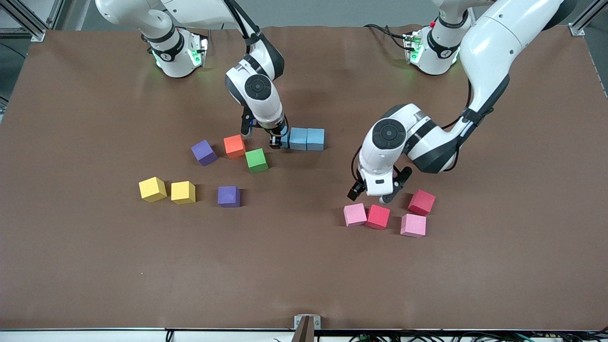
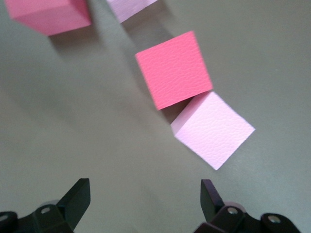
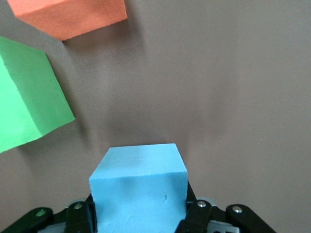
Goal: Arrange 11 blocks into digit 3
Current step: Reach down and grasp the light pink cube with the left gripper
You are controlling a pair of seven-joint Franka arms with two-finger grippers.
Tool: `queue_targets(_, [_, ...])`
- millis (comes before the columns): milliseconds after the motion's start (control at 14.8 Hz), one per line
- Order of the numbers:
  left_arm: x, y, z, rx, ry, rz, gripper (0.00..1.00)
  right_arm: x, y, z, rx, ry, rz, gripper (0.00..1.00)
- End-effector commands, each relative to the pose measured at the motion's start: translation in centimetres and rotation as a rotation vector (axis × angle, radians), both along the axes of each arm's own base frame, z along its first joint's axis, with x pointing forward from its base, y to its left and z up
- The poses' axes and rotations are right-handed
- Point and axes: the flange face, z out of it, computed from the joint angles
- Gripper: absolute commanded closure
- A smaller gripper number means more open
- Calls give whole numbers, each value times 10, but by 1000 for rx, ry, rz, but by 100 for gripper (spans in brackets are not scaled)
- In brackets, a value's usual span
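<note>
My right gripper (image 1: 277, 141) is shut on a light blue block (image 3: 138, 189), held low in line with two more light blue blocks (image 1: 298, 138) (image 1: 315, 139) that touch each other. Beside it lie an orange block (image 1: 234, 146), a green block (image 1: 256, 160) and a purple block (image 1: 204, 152); a second purple block (image 1: 229, 196) lies nearer the front camera. My left gripper (image 1: 377, 194) hangs open over bare table next to a touching pink block (image 1: 355, 214) and red block (image 1: 378, 216). Another red block (image 1: 422, 202) and pink block (image 1: 413, 225) lie close by.
Two yellow cubes (image 1: 152, 189) (image 1: 183, 192) sit side by side toward the right arm's end, beside the second purple block. The brown table (image 1: 304, 275) stretches bare toward the front camera.
</note>
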Motion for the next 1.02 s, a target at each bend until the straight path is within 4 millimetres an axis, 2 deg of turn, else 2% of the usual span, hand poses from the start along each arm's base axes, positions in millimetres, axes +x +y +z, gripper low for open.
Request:
queue_targets(0, [15,-5,5,7,-23,-115,0,-5,-2,6,1,-12,-9,100])
queue_targets(203, [28,-10,2,-13,-29,-183,0,-3,-2,7,1,-13,-10,100])
queue_targets(541, [37,-20,-12,10,-40,-486,0,-7,0,6,3,-16,-5,100])
queue_targets(947, [49,-20,-32,30,-41,-513,0,-5,1,6,5,-29,-3,100])
